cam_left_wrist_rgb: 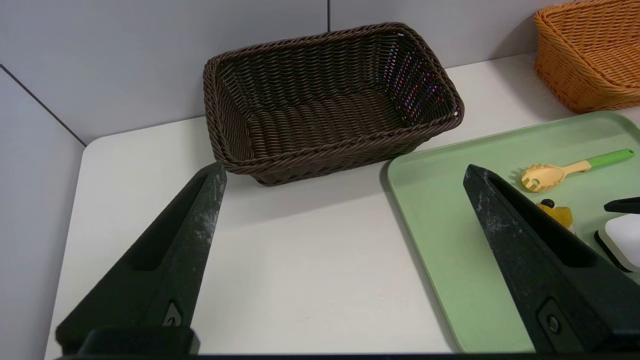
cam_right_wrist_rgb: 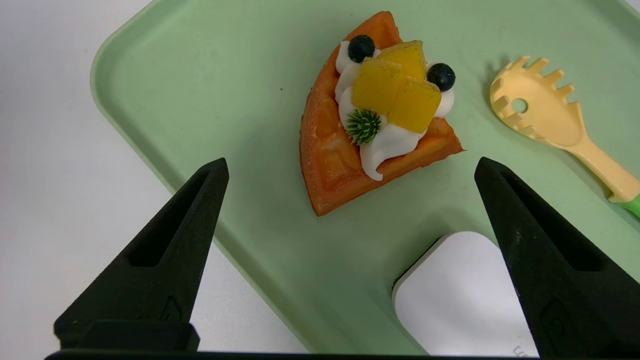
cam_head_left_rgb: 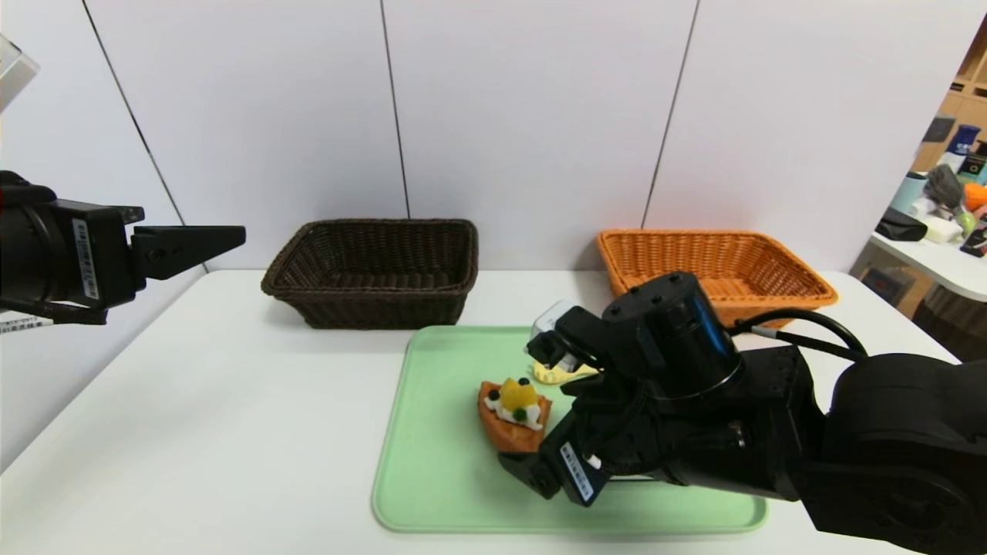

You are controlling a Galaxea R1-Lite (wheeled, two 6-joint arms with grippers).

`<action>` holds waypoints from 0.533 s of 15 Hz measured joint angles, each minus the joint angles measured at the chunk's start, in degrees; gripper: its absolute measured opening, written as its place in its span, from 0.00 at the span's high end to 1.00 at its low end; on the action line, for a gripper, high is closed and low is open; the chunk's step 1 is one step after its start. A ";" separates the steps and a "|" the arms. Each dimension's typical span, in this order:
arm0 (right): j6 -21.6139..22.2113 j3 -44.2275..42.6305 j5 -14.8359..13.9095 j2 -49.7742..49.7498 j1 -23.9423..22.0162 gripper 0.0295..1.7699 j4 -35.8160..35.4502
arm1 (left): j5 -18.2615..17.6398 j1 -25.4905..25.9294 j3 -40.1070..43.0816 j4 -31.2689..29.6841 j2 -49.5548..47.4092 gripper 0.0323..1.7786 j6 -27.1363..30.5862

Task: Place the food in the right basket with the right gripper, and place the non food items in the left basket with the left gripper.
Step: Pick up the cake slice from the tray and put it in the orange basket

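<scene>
The food, an orange-brown cake wedge (cam_head_left_rgb: 514, 414) (cam_right_wrist_rgb: 370, 120) with cream, yellow fruit and dark berries, lies on a green tray (cam_head_left_rgb: 439, 462). My right gripper (cam_right_wrist_rgb: 350, 167) hovers open just short of it, with nothing between its fingers. Beside the cake lie the non food items: a white device (cam_right_wrist_rgb: 460, 295) (cam_left_wrist_rgb: 625, 240) and a utensil (cam_right_wrist_rgb: 545, 112) (cam_left_wrist_rgb: 565, 172) with a yellow head and green handle. My left gripper (cam_left_wrist_rgb: 345, 170) hangs open and empty at the far left, above the table, pointing towards the dark brown left basket (cam_head_left_rgb: 370, 308). The orange right basket (cam_head_left_rgb: 617, 262) stands behind the right arm.
Both baskets stand against the back wall, with nothing showing inside them. The tray lies at the table's middle front. A side table with clutter (cam_head_left_rgb: 941, 208) stands beyond the table's right edge. My right arm hides much of the tray's right part in the head view.
</scene>
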 joint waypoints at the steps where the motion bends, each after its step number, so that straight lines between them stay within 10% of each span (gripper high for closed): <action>1: 0.20 -0.02 -0.02 0.44 -0.07 0.04 -0.85 | -0.02 0.02 0.11 -0.02 0.05 0.05 -0.28; 8: 0.69 -0.16 -0.24 2.54 -0.09 0.04 -4.39 | -0.16 0.00 -0.02 -0.28 0.57 0.05 -2.72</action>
